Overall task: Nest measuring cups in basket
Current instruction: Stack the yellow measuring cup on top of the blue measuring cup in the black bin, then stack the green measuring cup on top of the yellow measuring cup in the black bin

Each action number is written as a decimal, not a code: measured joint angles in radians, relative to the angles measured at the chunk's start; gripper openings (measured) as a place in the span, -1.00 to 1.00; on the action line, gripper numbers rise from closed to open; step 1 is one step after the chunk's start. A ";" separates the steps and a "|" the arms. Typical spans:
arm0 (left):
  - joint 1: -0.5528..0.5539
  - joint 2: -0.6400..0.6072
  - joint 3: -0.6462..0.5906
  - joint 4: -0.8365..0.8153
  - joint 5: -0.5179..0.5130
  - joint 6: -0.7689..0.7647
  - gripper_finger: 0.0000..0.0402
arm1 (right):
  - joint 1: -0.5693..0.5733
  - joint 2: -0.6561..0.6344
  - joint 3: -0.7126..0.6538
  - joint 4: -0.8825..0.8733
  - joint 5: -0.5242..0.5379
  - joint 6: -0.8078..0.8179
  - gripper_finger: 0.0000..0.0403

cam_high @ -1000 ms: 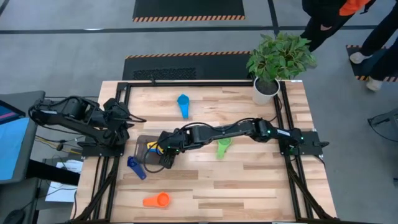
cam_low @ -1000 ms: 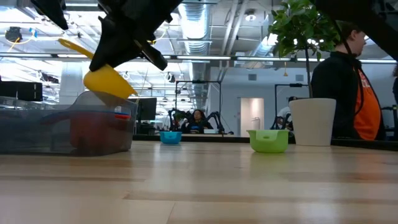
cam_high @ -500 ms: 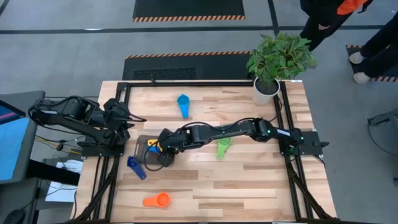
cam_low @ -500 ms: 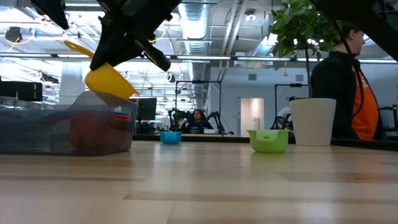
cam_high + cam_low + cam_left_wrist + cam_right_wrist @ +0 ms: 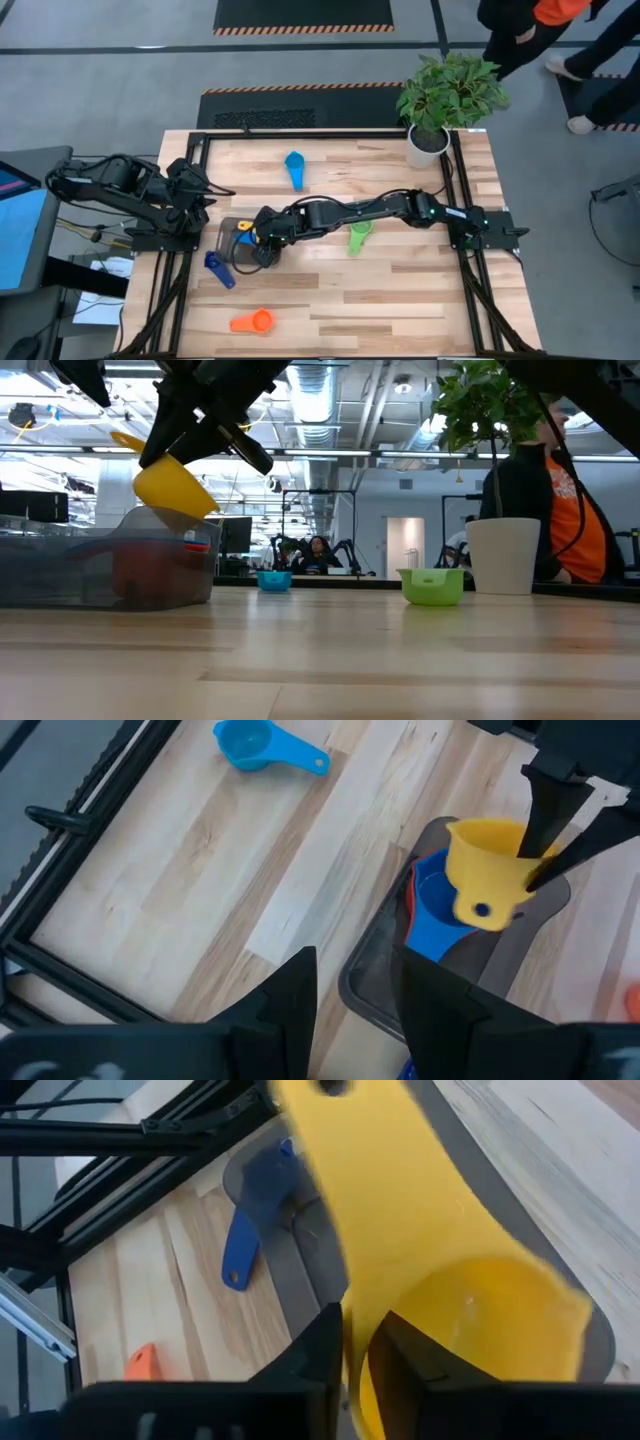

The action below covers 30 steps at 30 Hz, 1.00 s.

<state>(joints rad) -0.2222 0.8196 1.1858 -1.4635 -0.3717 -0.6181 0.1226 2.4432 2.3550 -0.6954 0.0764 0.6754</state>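
My right gripper (image 5: 262, 232) reaches across the table and is opening around the yellow measuring cup (image 5: 485, 870), which hangs just above the dark grey basket (image 5: 232, 250). A blue cup (image 5: 432, 915) sits in the basket, nested in a red one (image 5: 408, 895). The light blue cup (image 5: 294, 165), green cup (image 5: 358, 237), dark blue cup (image 5: 217, 268) and orange cup (image 5: 253, 321) lie on the table. My left gripper (image 5: 355, 995) waits open above the table's left edge, holding nothing. My right gripper has the yellow cup between its two fingers (image 5: 312, 1348), where the flat handle runs into the bowl (image 5: 352, 1315). It comes slanting down from the table's right. The handle's free end (image 5: 125, 438) points away from the gripper. The cup hangs tilted over the basket (image 5: 100, 565).
A white plant pot (image 5: 428, 142) with a leafy plant stands at the table's far right corner. A black frame (image 5: 320, 132) runs around the table. The dark blue cup lies close against the basket's near side. People stand beyond the far right corner.
My right gripper has rolled a little about its own line while staying over the basket. The yellow cup has tipped slightly with it and still hangs above the basket.
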 joint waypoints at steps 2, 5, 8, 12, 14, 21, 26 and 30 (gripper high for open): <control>0.000 0.000 0.000 0.000 0.000 -0.002 -0.41 | 0.000 0.000 0.000 0.002 -0.003 0.001 -0.55; 0.000 0.000 0.000 0.000 0.000 -0.010 -0.41 | 0.000 0.000 0.000 0.002 -0.003 0.009 -0.47; 0.000 0.000 0.000 0.000 0.002 -0.012 -0.41 | 0.000 0.000 0.000 0.008 -0.001 0.009 -0.40; 0.000 0.000 0.000 0.000 0.005 -0.015 -0.41 | -0.002 0.000 0.000 0.040 0.000 0.008 -0.34; 0.000 0.000 0.000 0.000 0.010 -0.015 -0.41 | -0.004 -0.001 0.000 0.045 0.000 0.006 -0.33; 0.000 0.000 0.000 0.000 0.010 -0.015 -0.41 | -0.006 -0.001 0.000 0.045 0.001 -0.025 -0.37; 0.000 0.000 0.000 0.000 0.010 -0.015 -0.41 | -0.018 -0.001 0.000 0.045 0.006 -0.016 -0.45; 0.000 0.000 0.000 0.000 0.010 -0.015 -0.41 | -0.037 -0.001 0.000 0.045 0.005 -0.021 -0.53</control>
<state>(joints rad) -0.2218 0.8200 1.1862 -1.4635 -0.3618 -0.6331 0.0861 2.4420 2.3547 -0.6502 0.0819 0.6540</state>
